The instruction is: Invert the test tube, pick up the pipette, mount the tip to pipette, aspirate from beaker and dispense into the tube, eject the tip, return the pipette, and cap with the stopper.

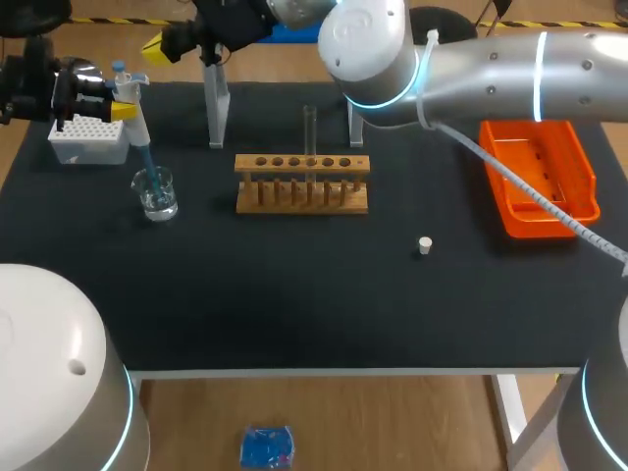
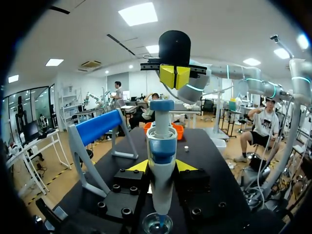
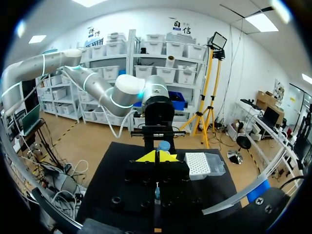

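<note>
My left gripper (image 1: 116,102) (image 2: 162,166) is shut on the white and blue pipette (image 1: 133,110) (image 2: 161,161), held upright at the table's far left. The pipette's blue tip (image 1: 148,167) dips into the glass beaker (image 1: 156,193) (image 2: 157,224). My right gripper (image 1: 157,46) (image 2: 174,76) (image 3: 156,157) reaches across from the right, shut, and sits a little above and to the right of the pipette's blue plunger (image 2: 162,104) (image 3: 164,145). A clear test tube (image 1: 310,130) stands upright in the wooden rack (image 1: 302,183). The small white stopper (image 1: 425,245) lies on the mat right of the rack.
A white tip box (image 1: 88,139) (image 3: 202,164) sits behind the beaker. The pipette stand (image 1: 216,110) (image 2: 99,127) is at the back behind the rack. An orange tray (image 1: 538,180) lies at the right. My right arm spans the back of the table.
</note>
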`<state>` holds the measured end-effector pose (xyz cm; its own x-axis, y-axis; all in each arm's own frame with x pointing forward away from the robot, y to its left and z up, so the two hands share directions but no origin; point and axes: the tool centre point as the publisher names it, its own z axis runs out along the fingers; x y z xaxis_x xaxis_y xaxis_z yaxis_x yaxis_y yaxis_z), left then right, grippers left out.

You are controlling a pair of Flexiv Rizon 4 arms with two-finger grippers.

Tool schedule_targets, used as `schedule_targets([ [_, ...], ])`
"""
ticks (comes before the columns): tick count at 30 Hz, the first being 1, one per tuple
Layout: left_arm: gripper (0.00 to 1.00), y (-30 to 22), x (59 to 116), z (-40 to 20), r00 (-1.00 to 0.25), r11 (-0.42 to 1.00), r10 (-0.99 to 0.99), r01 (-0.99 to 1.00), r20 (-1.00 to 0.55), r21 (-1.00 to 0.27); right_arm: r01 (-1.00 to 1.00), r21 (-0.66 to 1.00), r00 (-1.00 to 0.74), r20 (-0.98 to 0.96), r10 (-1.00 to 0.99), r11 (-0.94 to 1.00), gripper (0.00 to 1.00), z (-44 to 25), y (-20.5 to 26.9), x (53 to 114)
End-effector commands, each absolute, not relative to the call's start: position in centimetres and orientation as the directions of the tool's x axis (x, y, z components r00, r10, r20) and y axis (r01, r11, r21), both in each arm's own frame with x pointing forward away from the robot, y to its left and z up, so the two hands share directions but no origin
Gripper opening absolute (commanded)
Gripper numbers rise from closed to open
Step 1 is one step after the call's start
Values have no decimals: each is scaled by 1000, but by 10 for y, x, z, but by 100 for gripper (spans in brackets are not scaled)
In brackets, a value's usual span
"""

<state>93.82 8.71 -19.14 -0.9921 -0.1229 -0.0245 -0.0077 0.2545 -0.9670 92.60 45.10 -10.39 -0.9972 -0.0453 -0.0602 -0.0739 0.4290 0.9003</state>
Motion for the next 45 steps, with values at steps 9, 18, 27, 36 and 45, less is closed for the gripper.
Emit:
schedule_targets([
  [9, 0, 87, 938, -192, -992, 255, -124, -6, -26, -967, -12, 884, -1000, -7, -12, 468, 0, -99, 477, 926],
  [18, 0, 87, 938, -192, -992, 255, -124, -6, -26, -967, 16, 887, -1000, 18, 1, 462, 0, -101, 491, 925],
  [27, 0, 87, 938, -192, -992, 255, -124, -6, -26, -967, 28, 884, -999, 17, 28, 466, 0, -104, 498, 931],
  [36, 0, 87, 938, -192, -992, 255, -124, -6, -26, -967, 32, 881, -999, 18, 35, 472, 0, -109, 499, 935],
  [45, 0, 87, 938, -192, -992, 255, -124, -6, -26, -967, 32, 879, -999, 16, 37, 476, 0, -113, 499, 936],
])
